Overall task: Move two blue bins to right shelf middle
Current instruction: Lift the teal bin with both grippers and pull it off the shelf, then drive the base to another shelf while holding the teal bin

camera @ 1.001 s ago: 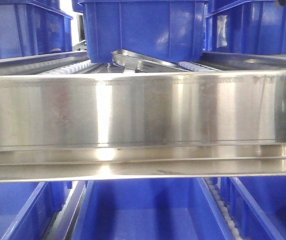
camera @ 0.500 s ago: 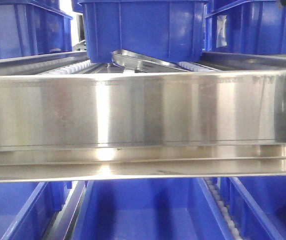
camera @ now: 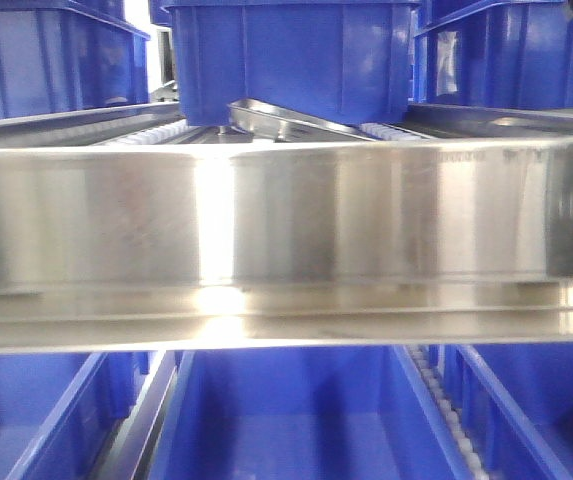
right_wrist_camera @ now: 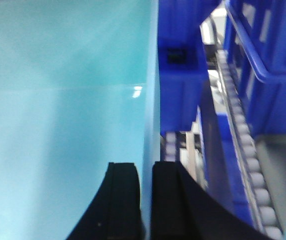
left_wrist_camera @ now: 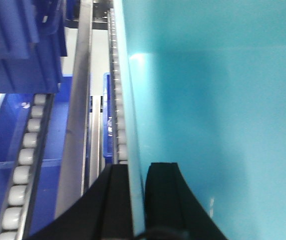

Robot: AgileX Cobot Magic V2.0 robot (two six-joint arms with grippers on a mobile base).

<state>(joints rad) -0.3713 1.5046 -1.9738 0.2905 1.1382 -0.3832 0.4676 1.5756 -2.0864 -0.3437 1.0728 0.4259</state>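
The broad brushed-steel shelf rail (camera: 286, 225) fills the front view, with a deep blue plastic bin (camera: 291, 60) on the level above; no arm shows there. The wrist views show the smooth turquoise-looking plastic bin (left_wrist_camera: 212, 100), apparently the one being moved. The left end effector (left_wrist_camera: 137, 200) and right end effector (right_wrist_camera: 145, 200) are each clamped narrowly on a thin side wall. Hold both level and feed it straight along the white roller track (right_wrist_camera: 242, 130).
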